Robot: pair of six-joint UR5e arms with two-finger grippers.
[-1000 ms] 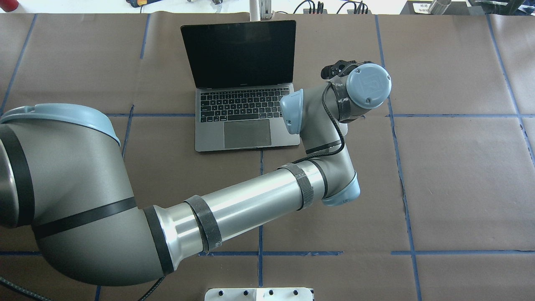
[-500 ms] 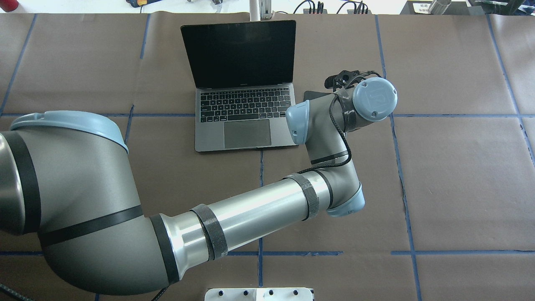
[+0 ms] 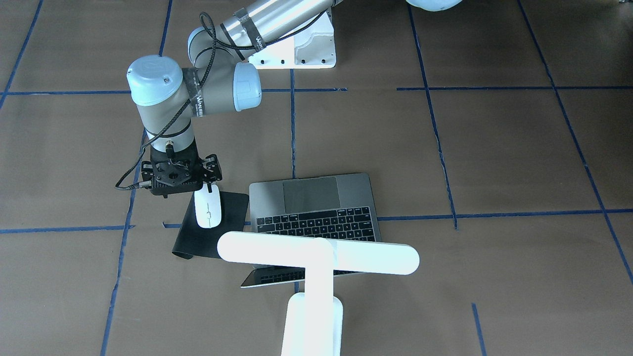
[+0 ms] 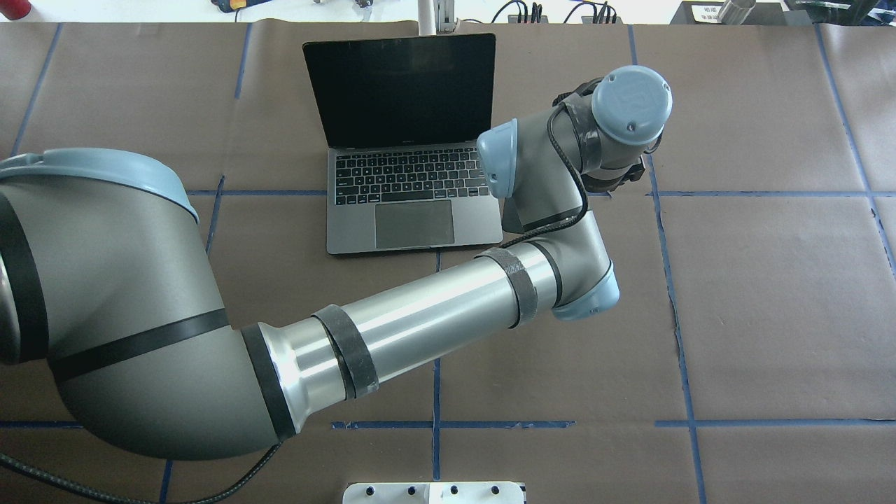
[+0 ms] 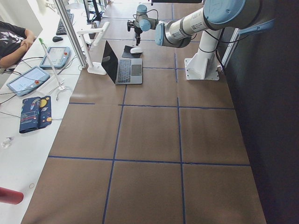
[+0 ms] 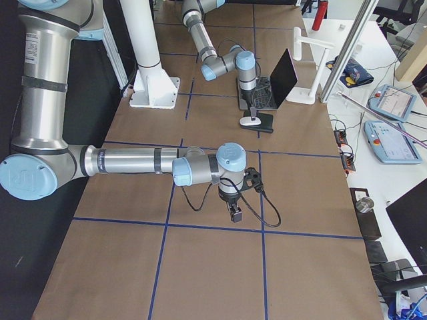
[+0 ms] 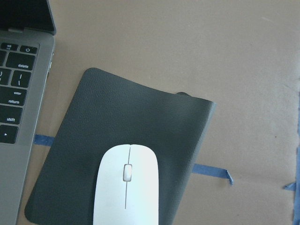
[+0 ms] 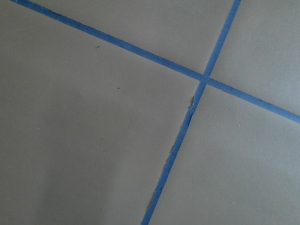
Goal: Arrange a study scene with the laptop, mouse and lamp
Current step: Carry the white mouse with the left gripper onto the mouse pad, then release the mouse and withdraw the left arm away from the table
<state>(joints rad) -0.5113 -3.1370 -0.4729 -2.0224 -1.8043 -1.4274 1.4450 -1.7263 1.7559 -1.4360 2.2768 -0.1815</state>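
Note:
The open grey laptop (image 3: 314, 202) sits mid-table, and it also shows in the overhead view (image 4: 409, 147). The white mouse (image 3: 208, 210) lies on a black mat (image 3: 232, 202) beside the laptop, and fills the bottom of the left wrist view (image 7: 126, 187). My left gripper (image 3: 184, 184) hangs just above the mouse's near end, jaws spread, holding nothing. The white T-shaped lamp (image 3: 316, 259) stands behind the laptop's screen. My right gripper (image 6: 235, 213) points down at bare table far from these; I cannot tell whether it is open or shut.
The white arm pedestal (image 3: 301, 49) is bolted at the robot's side of the table. Blue tape lines (image 8: 187, 117) cross the brown paper. Tablets and a pencil case (image 5: 35, 114) lie on the side bench past the lamp.
My left wrist dipped slightly towards the robot beside the laptop, then rose and shifted towards the far side. It now covers the mat corner seen half a second ago.

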